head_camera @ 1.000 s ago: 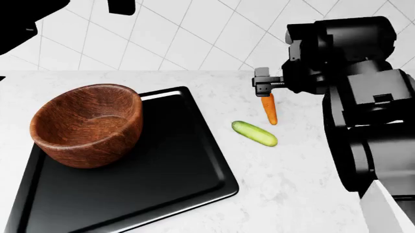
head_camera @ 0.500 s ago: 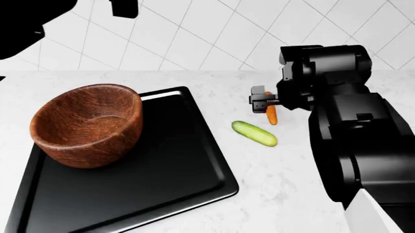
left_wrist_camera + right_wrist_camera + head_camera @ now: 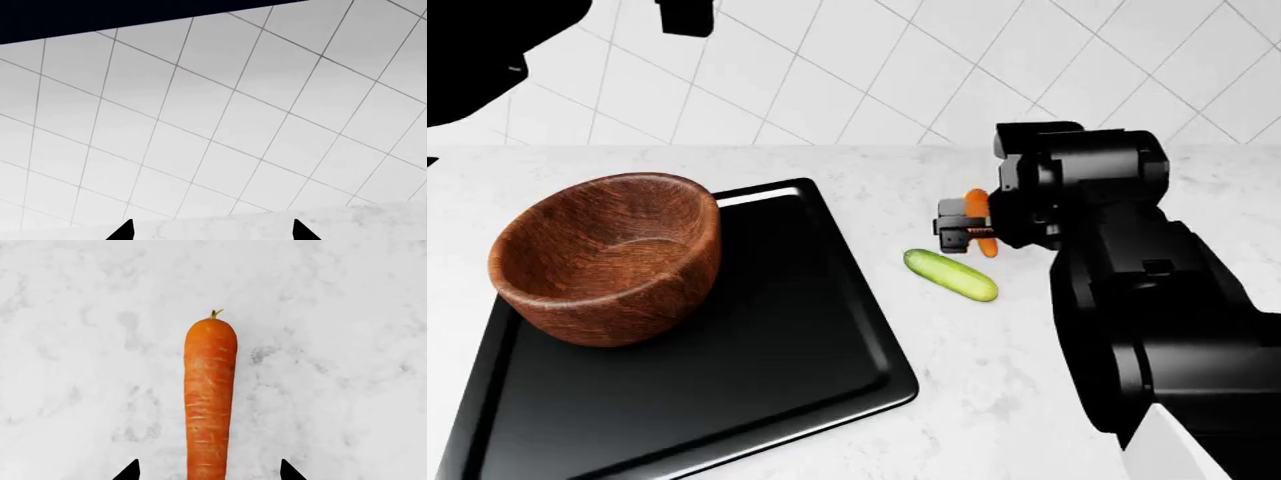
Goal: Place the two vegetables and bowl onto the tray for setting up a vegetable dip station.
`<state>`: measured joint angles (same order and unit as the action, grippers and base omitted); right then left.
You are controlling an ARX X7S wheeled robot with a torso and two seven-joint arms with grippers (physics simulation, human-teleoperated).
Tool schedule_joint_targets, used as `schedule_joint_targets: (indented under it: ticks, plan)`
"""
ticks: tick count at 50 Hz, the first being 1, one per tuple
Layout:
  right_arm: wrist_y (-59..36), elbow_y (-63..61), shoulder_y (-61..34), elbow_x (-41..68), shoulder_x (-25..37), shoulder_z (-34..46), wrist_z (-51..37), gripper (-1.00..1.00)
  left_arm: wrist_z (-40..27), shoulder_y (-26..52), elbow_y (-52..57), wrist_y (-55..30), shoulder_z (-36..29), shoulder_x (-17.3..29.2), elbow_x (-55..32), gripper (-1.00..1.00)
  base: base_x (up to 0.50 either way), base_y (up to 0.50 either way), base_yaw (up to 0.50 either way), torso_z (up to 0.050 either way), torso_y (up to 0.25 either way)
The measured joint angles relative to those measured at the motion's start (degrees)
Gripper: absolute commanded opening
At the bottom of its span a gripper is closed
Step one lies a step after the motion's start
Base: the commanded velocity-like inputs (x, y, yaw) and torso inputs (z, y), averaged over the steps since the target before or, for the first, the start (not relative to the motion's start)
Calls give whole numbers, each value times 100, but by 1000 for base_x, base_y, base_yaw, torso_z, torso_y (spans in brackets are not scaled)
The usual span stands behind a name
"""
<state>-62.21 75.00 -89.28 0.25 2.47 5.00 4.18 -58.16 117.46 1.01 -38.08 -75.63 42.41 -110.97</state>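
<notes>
Head view: tray [image 3: 814, 400] on the worktop [image 3: 1001, 400] at left. Bowl [image 3: 607, 255] upright on the tray's rear-left part. Cucumber [image 3: 952, 275] on the worktop right of the tray, apart from it. Carrot [image 3: 980, 232] just behind and right of the cucumber, lying flat. Right tool [image 3: 958, 228] directly over the carrot. Tiled wall [image 3: 868, 70] behind the worktop.

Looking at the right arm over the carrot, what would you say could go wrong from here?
The right gripper is open astride the carrot, whose narrow end lies between the fingertips; closing there may let it slip or pivot. The cucumber lies close beside it on the counter, so a low sweep toward the tray might knock it rolling.
</notes>
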Motion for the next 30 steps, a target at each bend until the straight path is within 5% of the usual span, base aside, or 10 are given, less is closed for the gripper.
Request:
schedule_joint_targets:
  ticks: [30]
  plan:
    - [136,0,0,-17,31,-246,-365,-100,-23,-9,83,20,136,147,5,100,0,0,0,0,0]
